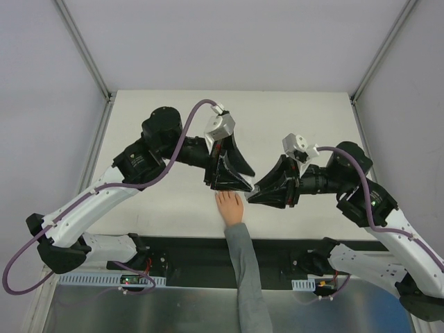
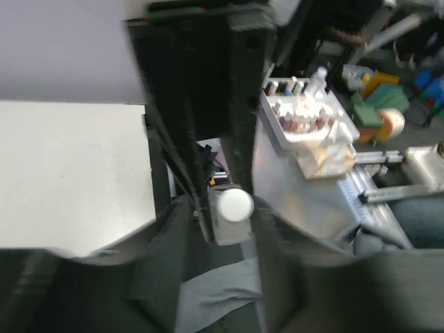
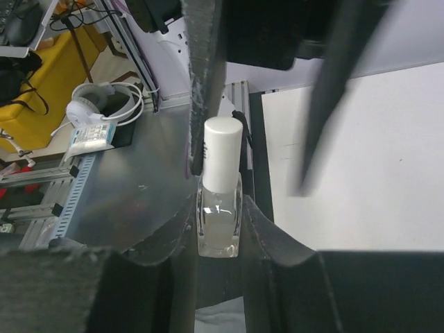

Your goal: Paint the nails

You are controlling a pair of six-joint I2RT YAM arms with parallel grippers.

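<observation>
A pale pink hand (image 1: 229, 208) with a grey sleeve (image 1: 243, 277) lies flat near the table's front edge, fingers pointing away from the bases. Its nails are too small to make out, and both grippers hang high above the hand. My right gripper (image 1: 253, 195) (image 3: 220, 216) is shut on a small clear bottle (image 3: 219, 225) with a white cap (image 3: 222, 161) (image 2: 234, 205). From above, my left gripper (image 1: 234, 186) (image 2: 232, 216) straddles that cap. One of its fingers (image 3: 203, 83) lies against the cap and the other, blurred, stands well clear, so it is open.
Past the table's near edge are a black strip and a metal plate (image 3: 132, 194). A white tray (image 2: 281, 142) of several small bottles and a tape roll (image 2: 392, 123) sit off the table. Headphones (image 3: 104, 104) lie on the bench. Frame posts (image 1: 87, 48) flank the white table (image 1: 291, 118).
</observation>
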